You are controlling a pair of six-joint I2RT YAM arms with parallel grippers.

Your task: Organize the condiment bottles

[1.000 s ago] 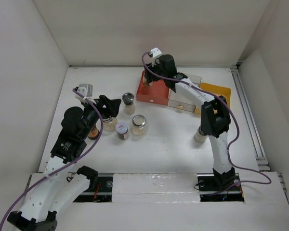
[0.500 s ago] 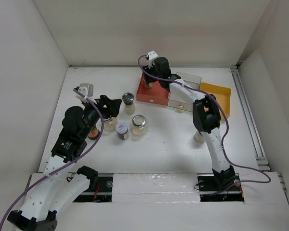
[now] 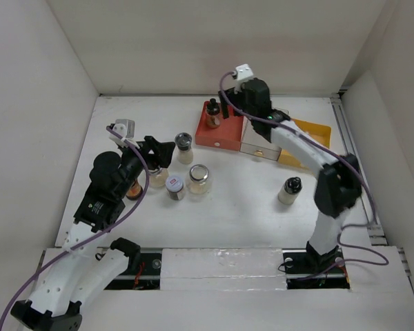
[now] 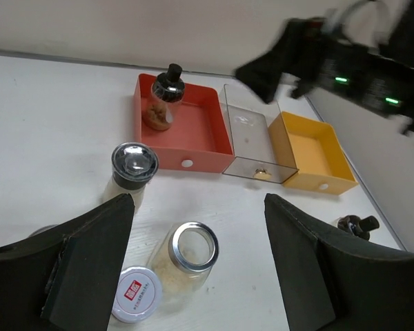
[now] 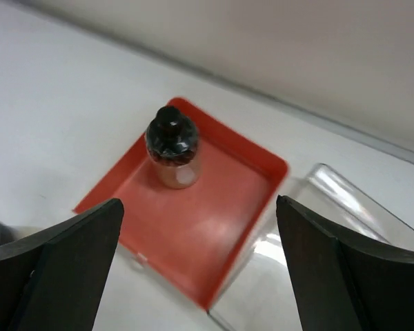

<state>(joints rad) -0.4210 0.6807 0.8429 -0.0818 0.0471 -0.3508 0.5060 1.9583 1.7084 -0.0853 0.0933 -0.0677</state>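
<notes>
small black-capped glass bottle (image 3: pixel 212 114) stands upright in red tray (image 3: pixel 224 132), upper centre. right end effector (image 5: pixel 199 265) released near it; left end effector (image 4: pixel 201 265) spread, empty. likely light, slippery, breakable: grip the body.

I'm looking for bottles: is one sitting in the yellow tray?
No, the yellow tray is bare; the black-capped bottle stands in the red tray.

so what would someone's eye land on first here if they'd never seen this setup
The red tray at the far side, next to a clear tray and a yellow tray, holds a single black-capped bottle in its far left corner, with the open right pincer over it. On the left, a cluster of jars stands outside the trays, and a lone bottle stands apart on the right.
</notes>
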